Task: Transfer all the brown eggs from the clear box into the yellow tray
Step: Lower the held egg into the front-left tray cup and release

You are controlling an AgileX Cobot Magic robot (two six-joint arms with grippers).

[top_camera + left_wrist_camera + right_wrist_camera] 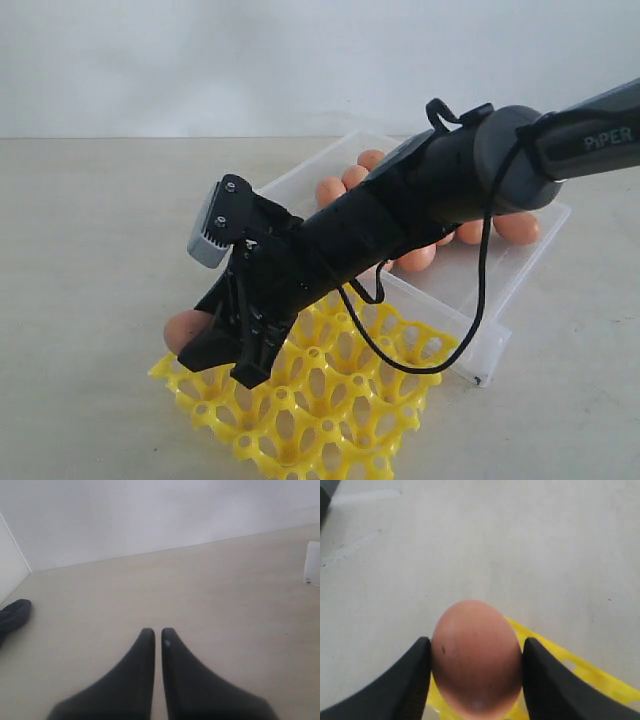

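My right gripper reaches across to the left corner of the yellow tray and is shut on a brown egg. In the right wrist view the egg fills the gap between both black fingers, with the tray's edge just beneath it. Whether the egg touches the tray I cannot tell. Several more brown eggs lie in the clear box behind the tray, partly hidden by the arm. My left gripper is shut and empty over bare table, and does not show in the exterior view.
The clear box stands against the tray's far right side. The right arm and its looping black cable hang over the tray's back part and the clear box. The left wrist view shows a white object at one edge and a dark shape at the other.
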